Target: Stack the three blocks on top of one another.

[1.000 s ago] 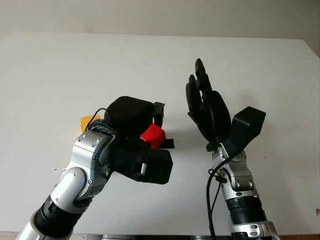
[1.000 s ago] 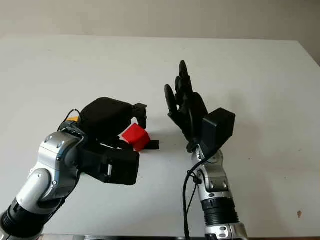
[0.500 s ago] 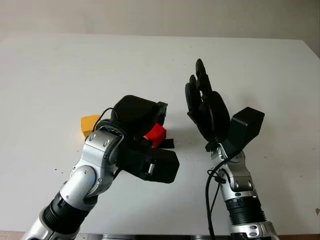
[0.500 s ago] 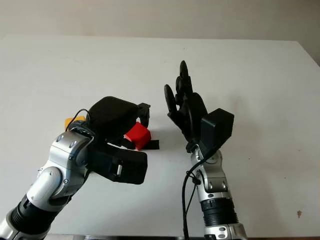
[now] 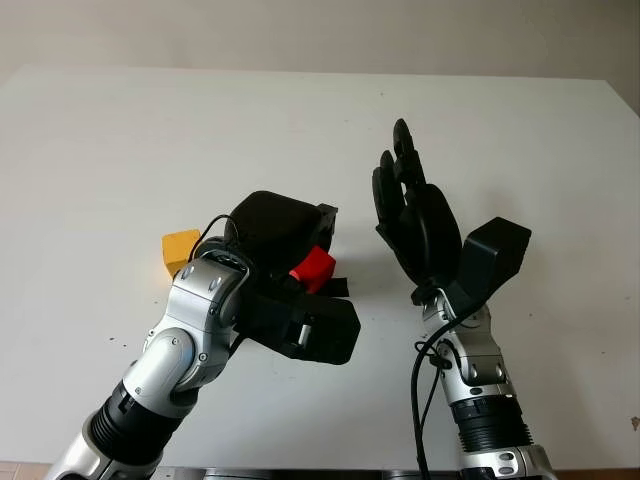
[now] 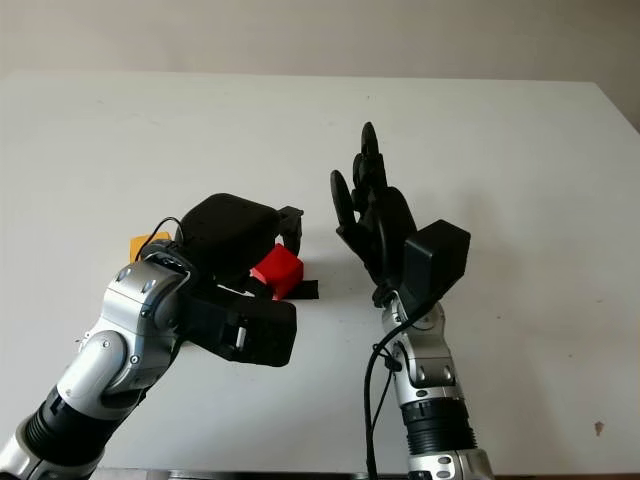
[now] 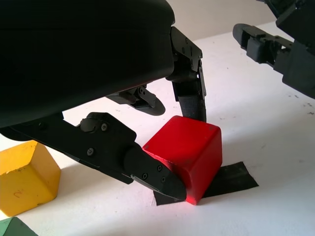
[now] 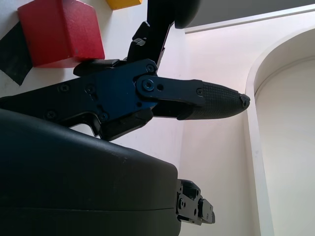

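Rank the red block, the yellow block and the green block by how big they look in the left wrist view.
1. red block, largest, held in the left hand.
2. yellow block.
3. green block, just a corner at the picture's edge, so its rank is unsure.

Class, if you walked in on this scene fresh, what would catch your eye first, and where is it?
The bright red block stands out, sitting on a strip of black tape near the table's middle, with the left robot hand closed around it. The right robot hand is raised open beside it, and a yellow block sits behind the left arm.
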You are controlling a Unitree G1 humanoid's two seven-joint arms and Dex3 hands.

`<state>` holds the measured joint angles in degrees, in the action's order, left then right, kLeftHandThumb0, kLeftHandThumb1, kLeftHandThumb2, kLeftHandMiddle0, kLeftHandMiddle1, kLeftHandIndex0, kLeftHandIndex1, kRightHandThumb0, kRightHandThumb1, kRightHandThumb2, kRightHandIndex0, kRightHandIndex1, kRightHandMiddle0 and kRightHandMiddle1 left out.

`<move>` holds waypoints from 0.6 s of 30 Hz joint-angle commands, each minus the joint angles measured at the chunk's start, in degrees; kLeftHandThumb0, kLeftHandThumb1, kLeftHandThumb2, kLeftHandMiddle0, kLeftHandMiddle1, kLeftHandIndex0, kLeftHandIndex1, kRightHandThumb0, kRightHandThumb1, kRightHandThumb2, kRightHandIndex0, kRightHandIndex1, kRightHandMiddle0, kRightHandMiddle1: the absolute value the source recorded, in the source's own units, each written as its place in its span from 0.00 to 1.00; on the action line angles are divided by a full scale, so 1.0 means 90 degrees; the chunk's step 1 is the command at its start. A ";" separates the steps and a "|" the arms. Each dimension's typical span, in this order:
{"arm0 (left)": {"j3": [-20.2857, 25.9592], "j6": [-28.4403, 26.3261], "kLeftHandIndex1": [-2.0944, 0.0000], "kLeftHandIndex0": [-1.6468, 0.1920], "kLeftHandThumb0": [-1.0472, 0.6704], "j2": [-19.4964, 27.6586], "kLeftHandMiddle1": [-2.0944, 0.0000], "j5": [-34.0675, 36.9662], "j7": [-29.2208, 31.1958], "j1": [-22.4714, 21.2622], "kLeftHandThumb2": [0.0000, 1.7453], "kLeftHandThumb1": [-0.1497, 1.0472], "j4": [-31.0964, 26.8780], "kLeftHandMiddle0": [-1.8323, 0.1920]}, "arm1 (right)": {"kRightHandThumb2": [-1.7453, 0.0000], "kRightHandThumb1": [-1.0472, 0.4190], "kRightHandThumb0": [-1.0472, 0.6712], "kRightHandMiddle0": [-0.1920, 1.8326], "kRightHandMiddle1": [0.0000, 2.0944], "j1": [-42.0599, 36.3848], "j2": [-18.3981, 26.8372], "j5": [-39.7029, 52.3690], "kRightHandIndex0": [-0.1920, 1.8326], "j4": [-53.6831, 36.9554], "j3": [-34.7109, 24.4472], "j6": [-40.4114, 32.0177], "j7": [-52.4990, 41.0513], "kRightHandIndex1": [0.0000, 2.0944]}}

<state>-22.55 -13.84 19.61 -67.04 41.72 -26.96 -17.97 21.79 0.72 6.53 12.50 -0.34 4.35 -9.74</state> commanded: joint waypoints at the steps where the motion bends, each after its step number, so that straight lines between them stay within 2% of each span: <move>1: -0.0085 0.0052 0.25 0.78 0.33 0.0018 0.99 0.0022 0.0091 0.0016 0.03 0.91 0.0001 0.69 | 0.71 0.00 0.19 0.00 0.01 -0.0022 0.0016 0.0018 0.00 0.0004 -0.0031 0.0077 -0.0020 0.00; 3: -0.0072 0.0072 0.47 0.81 0.30 0.0035 0.99 0.0017 0.0133 0.0049 0.03 0.90 -0.0054 0.75 | 0.71 0.00 0.19 0.00 0.01 -0.0023 0.0014 0.0015 0.00 0.0002 -0.0033 0.0062 -0.0017 0.00; 4: -0.0067 0.0074 0.62 0.79 0.28 0.0032 0.99 0.0014 0.0139 0.0061 0.03 0.90 -0.0068 0.78 | 0.71 0.00 0.19 0.00 0.01 -0.0025 0.0017 0.0012 0.00 0.0004 -0.0033 0.0067 -0.0020 0.00; 6: -0.0054 0.0069 0.75 0.77 0.27 0.0022 0.99 0.0007 0.0136 0.0086 0.03 0.89 -0.0095 0.81 | 0.71 0.00 0.19 0.00 0.01 -0.0032 0.0023 0.0026 0.00 -0.0006 -0.0035 0.0052 -0.0041 0.00; 10: -0.0023 0.0024 0.89 0.82 0.23 -0.0033 0.99 -0.0010 0.0020 0.0141 0.03 0.88 -0.0111 0.88 | 0.72 0.00 0.19 0.00 0.01 -0.0044 0.0025 0.0039 0.00 -0.0041 -0.0040 0.0002 -0.0041 0.00; 13: 0.0039 -0.0074 0.95 0.88 0.21 -0.0076 1.00 0.0060 0.0006 0.0160 0.03 0.88 -0.0097 0.93 | 0.72 0.00 0.19 0.00 0.01 -0.0061 0.0025 0.0071 0.00 -0.0089 -0.0052 -0.0077 -0.0035 0.00; 18: 0.0137 -0.0247 0.98 0.94 0.17 -0.0067 1.00 0.0194 0.0134 0.0157 0.03 0.90 -0.0198 0.99 | 0.72 0.00 0.19 0.00 0.00 -0.0068 0.0048 0.0073 0.00 -0.0072 -0.0055 -0.0055 -0.0058 0.00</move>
<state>-22.11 -15.69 19.37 -65.71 42.59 -26.09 -18.53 21.37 0.73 7.16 12.47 -0.49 3.61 -10.20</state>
